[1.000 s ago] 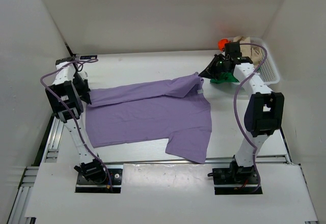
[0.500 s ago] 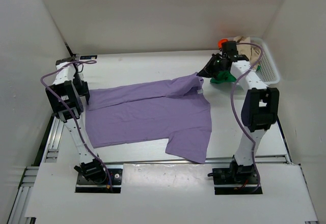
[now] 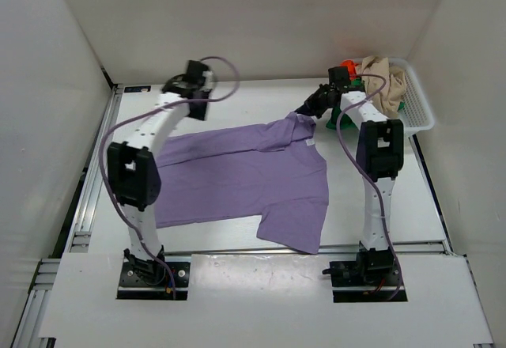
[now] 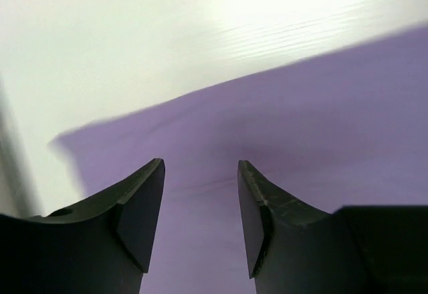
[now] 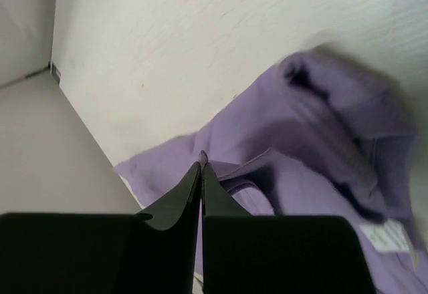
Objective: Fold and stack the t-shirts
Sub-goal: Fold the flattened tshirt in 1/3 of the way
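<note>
Left arm: swung within the last second from the 9 o'clock edge of the table (image 3: pixel 237 99) to about 11 o'clock; right arm drawn slightly inward from the basket (image 3: pixel 423 109) at 2 o'clock. Item: lilac t-shirt (image 3: pixel 237 174), soft thin cloth, spread mostly flat across the centre, one sleeve pointing to 5 o'clock, the collar end at 1 o'clock bunched and folded over itself. Left gripper (image 4: pixel 200 164): fingers (image 4: pixel 144 207) moderately apart, nothing between them, poised above the shirt's far edge. Right gripper (image 5: pixel 202 164): fingers pressed together at the bunched collar end; whether cloth is pinched cannot be told. Other stock: beige t-shirt (image 3: pixel 383 75) and orange-red t-shirt (image 3: pixel 345 66) heaped at the basket. Hazards, judged: left fingers may close beside the edge or catch one layer only; any thin pinch on the right may slip on lifting, giving a skewed fold; the right arm, near the heap, could drag a neighbour out
</note>
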`<state>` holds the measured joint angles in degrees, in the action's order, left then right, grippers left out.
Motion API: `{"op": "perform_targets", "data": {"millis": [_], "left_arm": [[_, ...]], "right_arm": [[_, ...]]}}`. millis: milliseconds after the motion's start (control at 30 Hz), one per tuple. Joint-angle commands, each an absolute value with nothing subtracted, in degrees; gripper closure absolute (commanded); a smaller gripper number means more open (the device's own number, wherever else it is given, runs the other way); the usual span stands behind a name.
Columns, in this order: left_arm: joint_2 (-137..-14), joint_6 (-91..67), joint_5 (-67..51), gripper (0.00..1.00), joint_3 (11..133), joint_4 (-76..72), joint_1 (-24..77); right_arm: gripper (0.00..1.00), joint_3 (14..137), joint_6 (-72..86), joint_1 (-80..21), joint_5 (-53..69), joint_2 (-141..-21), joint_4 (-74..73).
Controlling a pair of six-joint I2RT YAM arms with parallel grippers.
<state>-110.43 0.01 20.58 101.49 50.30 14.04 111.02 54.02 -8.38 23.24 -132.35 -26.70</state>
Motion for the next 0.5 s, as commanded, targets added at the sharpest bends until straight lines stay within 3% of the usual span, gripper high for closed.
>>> {"op": "perform_targets", "data": {"millis": [0, 167, 467], "left_arm": [[-112.40, 0.00, 9.95, 0.41, 108.79, 47.90, 25.47], [-125.29, 0.00, -5.59, 0.47, 120.31, 44.75, 34.18], [-137.81, 0.00, -12.03, 0.59, 128.94, 39.56, 40.43]], "right_arm": [[1.00, 113.20, 60.89, -8.35, 21.80, -134.12, -21.45], [1.00, 113.73, 61.44, -8.35, 21.27, -136.49, -20.83], [1.00, 110.74, 58.54, -7.82, 20.31, -136.49, -20.91]]}}
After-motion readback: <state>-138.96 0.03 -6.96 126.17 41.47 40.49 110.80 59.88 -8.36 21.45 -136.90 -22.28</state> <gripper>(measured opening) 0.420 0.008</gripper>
